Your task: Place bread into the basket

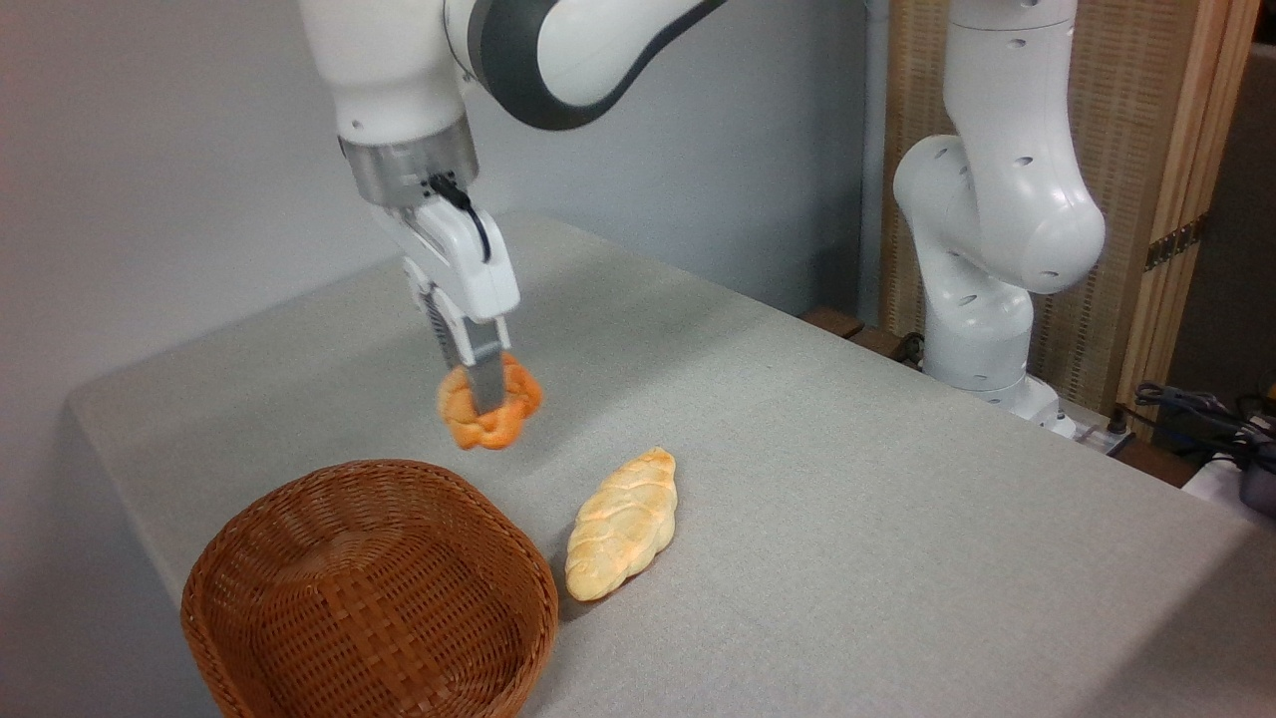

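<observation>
The bread (pixel 510 417), a small orange knotted bun, hangs in the air above the table, pinched between my fingers. My gripper (pixel 484 391) is shut on it and points straight down. The brown wicker basket (pixel 369 588) stands at the front left of the table, empty, with its far rim just below and slightly left of the bun.
A longer pale-golden braided loaf (pixel 623 523) lies on the grey tablecloth (pixel 847 519) just right of the basket. The arm's white base (pixel 982 249) rises at the back right, with cables (pixel 1206 414) beyond it. The table's left edge lies close to the basket.
</observation>
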`<state>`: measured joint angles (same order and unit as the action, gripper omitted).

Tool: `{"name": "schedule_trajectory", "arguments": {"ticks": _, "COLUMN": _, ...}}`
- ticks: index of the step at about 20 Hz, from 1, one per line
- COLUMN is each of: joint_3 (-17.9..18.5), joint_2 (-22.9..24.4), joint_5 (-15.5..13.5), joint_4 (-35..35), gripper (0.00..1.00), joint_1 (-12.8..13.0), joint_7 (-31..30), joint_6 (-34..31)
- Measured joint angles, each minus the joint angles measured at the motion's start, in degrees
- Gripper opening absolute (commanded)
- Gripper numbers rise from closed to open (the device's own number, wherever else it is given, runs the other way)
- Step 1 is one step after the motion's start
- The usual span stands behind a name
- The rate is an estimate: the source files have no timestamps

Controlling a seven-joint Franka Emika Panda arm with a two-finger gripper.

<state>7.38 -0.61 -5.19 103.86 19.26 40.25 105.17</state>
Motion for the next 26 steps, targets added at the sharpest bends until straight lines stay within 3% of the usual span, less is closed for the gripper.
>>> {"name": "schedule_trajectory", "arguments": {"ticks": 2, "joint_3": 0.07, "joint_2": -0.07, "joint_5": -0.47, "joint_4": -0.51, "gripper": 0.46, "joint_1": -0.20, "joint_7": 0.00, "joint_6": 4.94}}
{"name": "schedule_trajectory", "arguments": {"ticks": 4, "joint_3": 0.23, "joint_2": -0.63, "joint_5": -0.56, "joint_4": -0.49, "gripper": 1.00, "joint_1": -0.34, "joint_7": 0.00, "joint_6": 9.73}}
{"name": "schedule_trajectory", "arguments": {"ticks": 10, "joint_3": 0.39, "joint_2": -5.28, "joint_5": -1.59, "joint_4": -0.44, "gripper": 1.00, "joint_1": -0.56, "joint_7": 0.00, "joint_6": 19.92}}
{"name": "schedule_trajectory", "arguments": {"ticks": 26, "joint_3": 0.33, "joint_2": -6.05, "joint_5": -1.61, "joint_4": -0.81, "gripper": 1.00, "joint_1": -0.59, "joint_7": -0.11, "joint_6": 20.34}}
